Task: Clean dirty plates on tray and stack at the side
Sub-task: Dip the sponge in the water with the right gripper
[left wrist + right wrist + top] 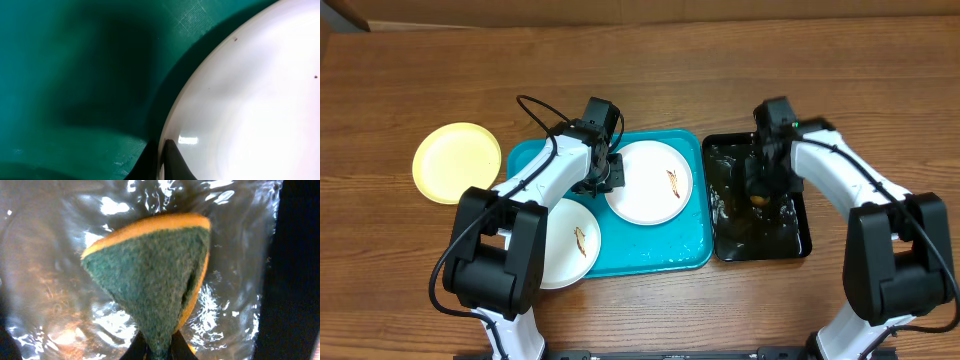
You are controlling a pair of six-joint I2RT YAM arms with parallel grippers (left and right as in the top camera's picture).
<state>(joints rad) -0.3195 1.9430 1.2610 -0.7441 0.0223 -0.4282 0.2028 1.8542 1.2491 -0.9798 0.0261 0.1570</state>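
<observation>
Pinching sponge [150,280], right tool [159,349]; left tool [160,152] clamps plate [250,100] rim; overhead hides both grips.

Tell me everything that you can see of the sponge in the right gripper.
The sponge has two layers: a rough dark green scouring face and a yellow-orange foam back. It looks soft and is bent, its lower end pinched between the fingertips of the right gripper, which is shut on it. It is over the wet, shiny black tray; whether it touches the tray cannot be told.
</observation>
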